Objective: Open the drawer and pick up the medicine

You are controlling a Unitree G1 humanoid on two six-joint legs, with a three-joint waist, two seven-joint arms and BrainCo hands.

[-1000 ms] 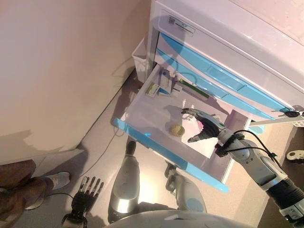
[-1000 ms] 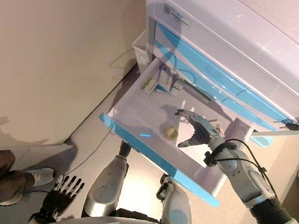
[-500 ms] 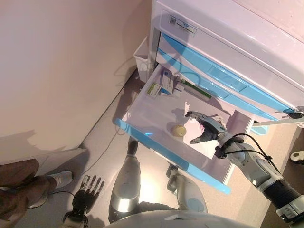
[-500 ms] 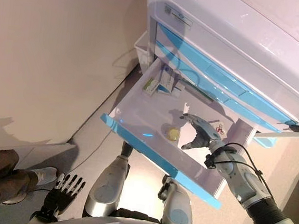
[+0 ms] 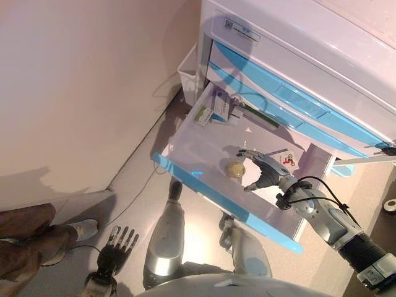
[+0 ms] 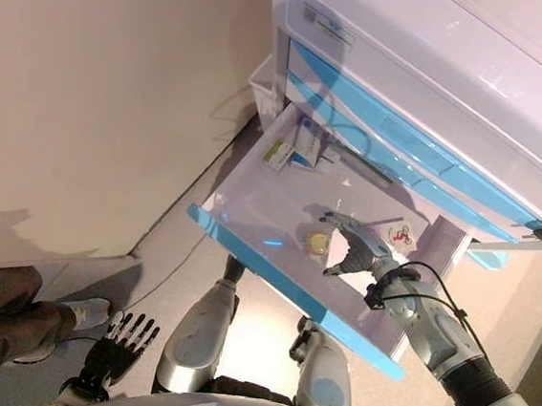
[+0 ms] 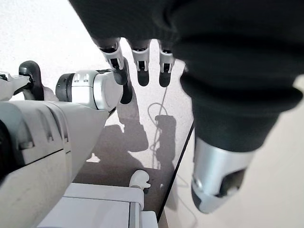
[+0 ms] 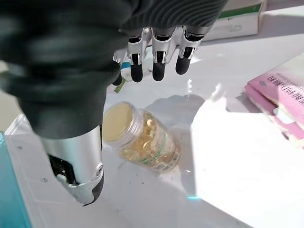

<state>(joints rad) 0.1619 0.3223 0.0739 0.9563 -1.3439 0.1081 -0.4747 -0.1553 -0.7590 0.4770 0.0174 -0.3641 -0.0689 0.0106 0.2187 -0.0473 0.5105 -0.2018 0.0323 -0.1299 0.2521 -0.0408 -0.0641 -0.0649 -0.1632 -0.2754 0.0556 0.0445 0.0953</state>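
The white drawer with a blue front [image 5: 210,193] stands pulled out. A clear medicine bottle [image 8: 142,137] of yellow capsules with a pale lid stands upright on the drawer floor [image 5: 234,168]. My right hand [image 5: 266,171] hovers inside the drawer just right of the bottle, open, fingers [image 8: 159,61] stretched over it and thumb [image 8: 80,164] apart on the near side, nothing held. My left hand [image 5: 116,246] hangs low by my side, open and idle.
Small medicine boxes [image 5: 213,110] lie at the drawer's back, a pink box [image 8: 280,92] beside my hand. The cabinet [image 5: 297,55] has more blue-fronted drawers above. A white bin [image 5: 189,73] stands by the wall. A person's leg and shoe [image 5: 43,232] show lower left.
My right hand has come lower into the drawer and closer to the bottle, still open. The view has shifted slightly. The bottle has not moved.
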